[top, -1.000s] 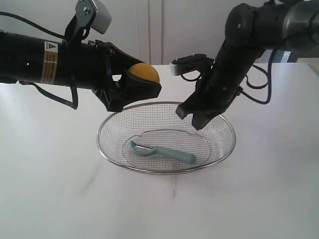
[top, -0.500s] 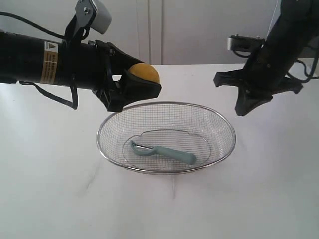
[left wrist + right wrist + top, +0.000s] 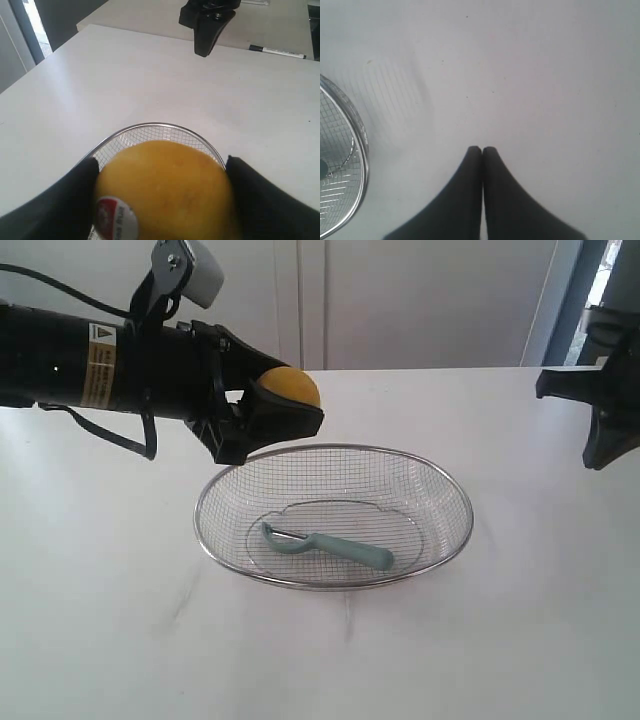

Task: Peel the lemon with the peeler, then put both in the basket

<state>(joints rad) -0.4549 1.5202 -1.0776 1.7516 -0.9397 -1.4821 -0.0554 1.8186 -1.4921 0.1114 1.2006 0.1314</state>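
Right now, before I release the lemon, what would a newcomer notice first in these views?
The yellow lemon clamped in the left gripper, above the left side of the wire basket. Then the teal peeler lying on the basket's floor. The right gripper hangs shut and empty over the table, off to the right.

Prob. a robotics lab or office rm: plain white surface (image 3: 100,620), bare white wall panels (image 3: 420,300), marker pen (image 3: 277,51) on 2nd desk (image 3: 140,15), cabled robot arm (image 3: 80,370).
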